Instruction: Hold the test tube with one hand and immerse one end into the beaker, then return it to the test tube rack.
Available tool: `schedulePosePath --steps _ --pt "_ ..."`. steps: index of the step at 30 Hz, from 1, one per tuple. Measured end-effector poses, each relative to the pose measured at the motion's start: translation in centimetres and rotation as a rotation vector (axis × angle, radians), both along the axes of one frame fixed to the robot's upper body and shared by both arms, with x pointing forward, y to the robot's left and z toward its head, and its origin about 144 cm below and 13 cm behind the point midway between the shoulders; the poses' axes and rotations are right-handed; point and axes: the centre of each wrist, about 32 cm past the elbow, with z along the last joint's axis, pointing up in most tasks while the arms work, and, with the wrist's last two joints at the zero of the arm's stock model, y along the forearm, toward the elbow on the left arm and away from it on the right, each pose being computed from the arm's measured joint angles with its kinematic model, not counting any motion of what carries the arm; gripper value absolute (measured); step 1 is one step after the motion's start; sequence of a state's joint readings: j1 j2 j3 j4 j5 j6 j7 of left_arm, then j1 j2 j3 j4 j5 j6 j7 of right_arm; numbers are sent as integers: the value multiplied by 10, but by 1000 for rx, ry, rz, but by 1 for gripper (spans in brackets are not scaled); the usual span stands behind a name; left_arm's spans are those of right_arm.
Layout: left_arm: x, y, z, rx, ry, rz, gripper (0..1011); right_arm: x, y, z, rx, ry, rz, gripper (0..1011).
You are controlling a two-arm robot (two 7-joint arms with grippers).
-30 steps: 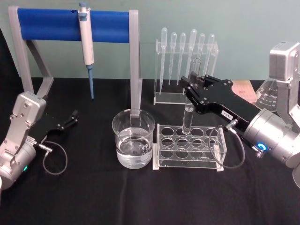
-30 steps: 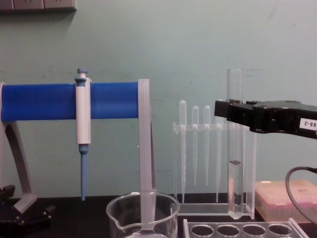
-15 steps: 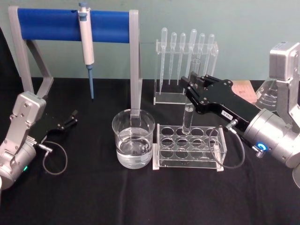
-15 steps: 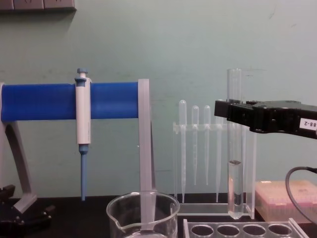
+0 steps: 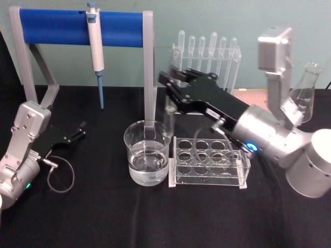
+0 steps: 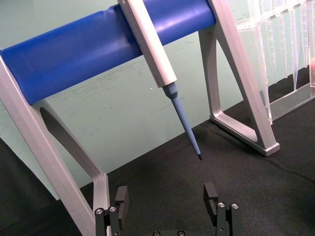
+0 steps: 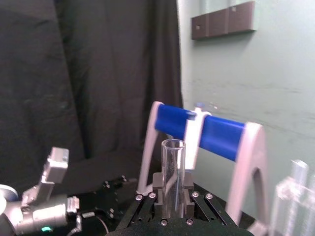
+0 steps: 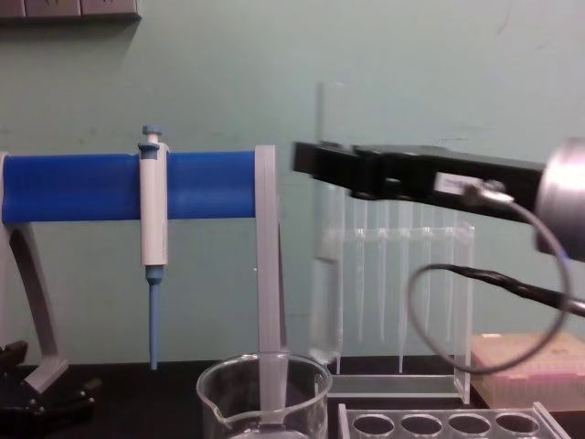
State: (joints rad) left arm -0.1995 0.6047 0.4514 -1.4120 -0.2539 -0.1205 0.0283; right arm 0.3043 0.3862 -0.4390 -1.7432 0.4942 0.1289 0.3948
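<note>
My right gripper [image 5: 172,87] is shut on the test tube [image 5: 169,111], a long clear glass tube held upright by its upper part. The tube [image 8: 327,274] hangs with its round bottom just above the right rim of the beaker [image 5: 147,152], outside the water. The beaker [image 8: 263,393] is a wide clear glass with water in it, standing left of the clear tube rack [image 5: 209,161]. In the right wrist view the open rim of the tube [image 7: 173,162] rises between the shut jaws. My left gripper [image 6: 166,199] rests open on the table at the far left [image 5: 77,132].
A blue-barred stand [image 5: 77,27] with a hanging blue-tipped pipette [image 5: 95,49] stands behind the beaker; its grey right post [image 5: 149,77] is close beside the tube. A clear holder of plastic pipettes [image 5: 207,67] stands at the back, a glass flask [image 5: 305,88] at the right.
My right gripper has lifted the test tube out of the rack and carried it left, from above the rack to just above the beaker's right rim. The left arm has not moved.
</note>
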Motion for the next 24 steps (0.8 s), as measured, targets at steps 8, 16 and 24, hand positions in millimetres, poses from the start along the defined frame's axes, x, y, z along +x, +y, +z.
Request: schedulePosePath --steps 8,16,24 --pt "0 0 0 0 0 0 1000 17 29 -9 -13 8 46 225" --pt "0 0 0 0 0 0 1000 26 38 -47 -34 56 54 225" --pt "0 0 0 0 0 0 1000 22 36 -78 -46 91 41 225"
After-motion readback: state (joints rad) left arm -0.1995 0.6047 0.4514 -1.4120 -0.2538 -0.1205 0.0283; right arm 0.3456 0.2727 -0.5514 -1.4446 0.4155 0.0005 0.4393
